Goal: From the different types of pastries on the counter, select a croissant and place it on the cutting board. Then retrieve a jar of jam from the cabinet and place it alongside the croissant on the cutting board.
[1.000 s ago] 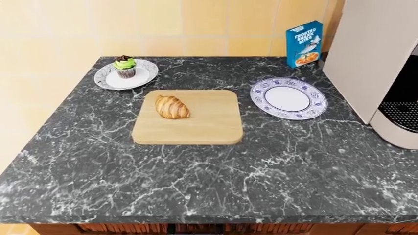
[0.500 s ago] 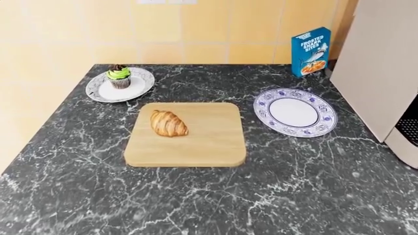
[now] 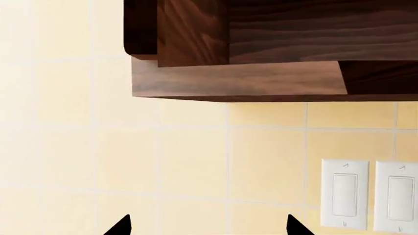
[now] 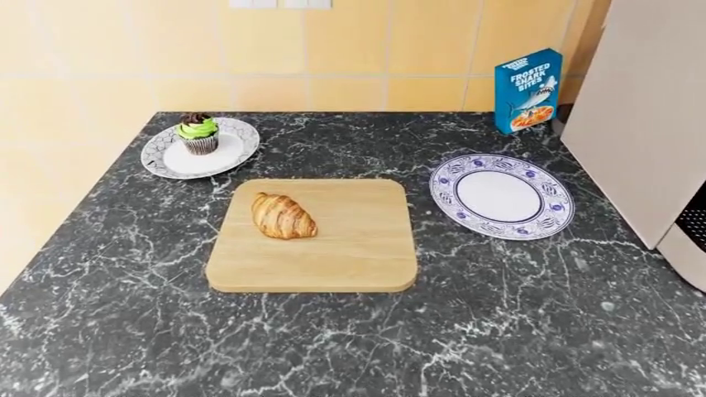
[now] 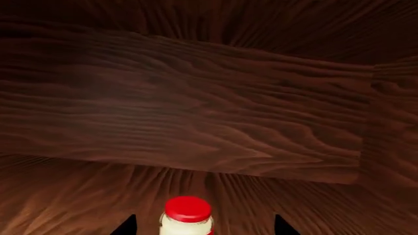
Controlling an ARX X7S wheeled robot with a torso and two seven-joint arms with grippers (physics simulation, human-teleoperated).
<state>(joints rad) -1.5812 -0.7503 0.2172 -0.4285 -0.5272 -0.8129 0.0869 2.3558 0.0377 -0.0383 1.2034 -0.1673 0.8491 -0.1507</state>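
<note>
— Where is the croissant [image 4: 283,216] noted?

— On the left half of the cutting board [image 4: 331,265], centre of the head view. The right half is bare, judged to be kept free for the jar. The cupcake [image 4: 198,133] is left on its plate [image 4: 165,161] at upper left; the blue-patterned plate [image 4: 502,196] and cereal box [image 4: 528,78] are seen at right on the counter [image 4: 132,322].

— And the jar of jam [image 5: 187,216]?

— Seen at the bottom centre of the right wrist view, upright inside the dark wooden cabinet [image 5: 209,112], between the spread tips of the right gripper [image 5: 204,226]; no contact is shown, so a grasp is judged pending.

— The left gripper [image 3: 205,226]?

— Tips apart, nothing held, raised toward the tiled wall [image 3: 196,156] under the cabinet's base [image 3: 235,81], beside the switches [image 3: 369,193].
</note>
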